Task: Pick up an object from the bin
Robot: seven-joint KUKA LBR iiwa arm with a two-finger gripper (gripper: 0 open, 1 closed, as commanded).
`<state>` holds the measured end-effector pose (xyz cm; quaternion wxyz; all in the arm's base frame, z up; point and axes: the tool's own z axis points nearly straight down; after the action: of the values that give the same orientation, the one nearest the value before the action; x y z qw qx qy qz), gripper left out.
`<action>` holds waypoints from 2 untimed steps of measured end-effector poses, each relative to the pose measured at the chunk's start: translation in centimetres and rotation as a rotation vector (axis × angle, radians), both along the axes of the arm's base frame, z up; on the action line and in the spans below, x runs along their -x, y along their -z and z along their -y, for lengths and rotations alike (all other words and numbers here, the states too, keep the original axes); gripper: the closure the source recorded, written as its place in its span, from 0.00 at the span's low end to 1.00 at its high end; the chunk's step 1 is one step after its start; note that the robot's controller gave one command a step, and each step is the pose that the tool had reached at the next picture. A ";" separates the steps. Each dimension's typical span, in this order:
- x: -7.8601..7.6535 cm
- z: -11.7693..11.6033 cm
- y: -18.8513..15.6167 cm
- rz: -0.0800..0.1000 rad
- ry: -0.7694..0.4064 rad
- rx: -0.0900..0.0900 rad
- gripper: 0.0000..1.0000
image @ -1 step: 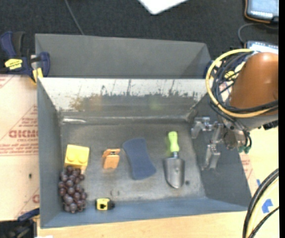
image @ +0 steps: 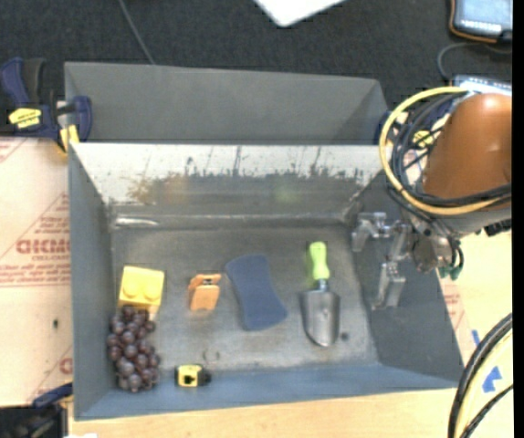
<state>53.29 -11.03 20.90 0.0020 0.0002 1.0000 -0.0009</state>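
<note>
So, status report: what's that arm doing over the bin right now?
Gripper open, empty, low by the bin's right wall. Nearest thing: small trowel with green handle, flat on the floor, untouched. Blue pad lies beyond it, not in the way.

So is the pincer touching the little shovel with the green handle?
Apart. The camera view shows a strip of bare grey bin floor between the pincer and the shovel, which lies to its left.

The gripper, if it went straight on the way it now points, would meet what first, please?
Probably the bare floor of the bin: the gripper points down at the right end, with nothing beneath it. The green-handled trowel lies just left of that line, though depth is unclear.
</note>
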 end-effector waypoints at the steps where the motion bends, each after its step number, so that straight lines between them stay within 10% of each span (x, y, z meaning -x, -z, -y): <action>1: -0.5 0.5 3.1 0.007 -0.169 0.002 0.00; 2: -0.9 1.0 6.5 -0.003 -0.502 0.000 0.00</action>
<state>54.18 -12.07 14.41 0.0007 -0.2480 0.9688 -0.0005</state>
